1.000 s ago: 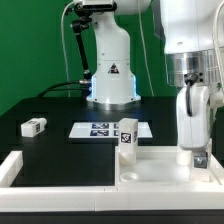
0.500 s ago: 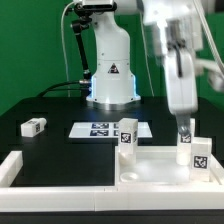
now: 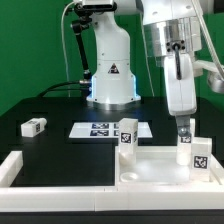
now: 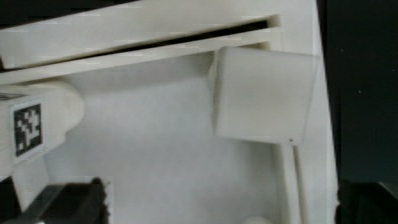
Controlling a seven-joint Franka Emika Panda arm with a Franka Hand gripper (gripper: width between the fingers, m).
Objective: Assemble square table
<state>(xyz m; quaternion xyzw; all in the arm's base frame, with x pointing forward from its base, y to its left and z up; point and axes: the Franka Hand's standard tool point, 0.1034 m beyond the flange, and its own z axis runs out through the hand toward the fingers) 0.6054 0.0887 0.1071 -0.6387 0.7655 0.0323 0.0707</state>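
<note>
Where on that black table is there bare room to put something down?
Free: the black patch between the lone leg and the marker board, and behind both toward the robot base. Crowded: the exterior view's right, where gripper, two upright legs and tabletop sit.

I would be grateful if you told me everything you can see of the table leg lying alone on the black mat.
The loose leg is a short, blocky white piece, apparently plastic, lying on its side on the black table surface toward the exterior view's left. Black-and-white square tags show on its long sides. Nothing touches it but the surface: it lies apart from the marker board, the tabletop and the gripper. The wrist view does not show it.
</note>
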